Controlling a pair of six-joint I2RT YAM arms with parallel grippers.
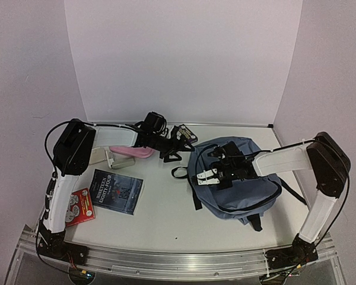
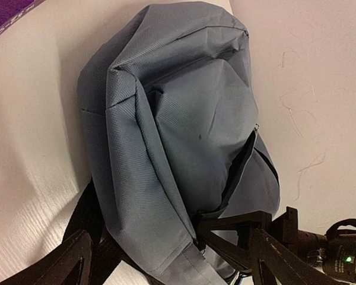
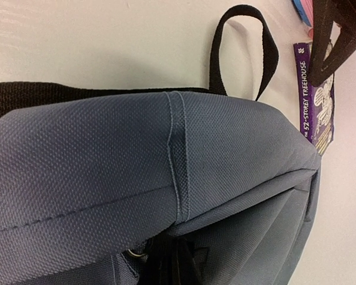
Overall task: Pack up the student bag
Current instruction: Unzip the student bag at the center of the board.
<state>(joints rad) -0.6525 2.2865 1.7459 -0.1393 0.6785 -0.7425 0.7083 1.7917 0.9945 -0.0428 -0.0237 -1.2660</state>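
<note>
White worktop (image 1: 166, 219), student bag (image 1: 249, 193) lying on it. Right end effector (image 1: 204, 176) is closed tight at the bag's top, left end effector (image 1: 179, 144) is wide open with nothing in it.

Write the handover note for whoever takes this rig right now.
Left gripper open, empty, by the purple book beside the bag.
Right gripper shut against the bag's fabric; whether it pinches anything is hidden.
Done: nothing visibly packed.
To do: novel, red book, pink case and purple book lie out on the table; open bag, load, zip.
</note>
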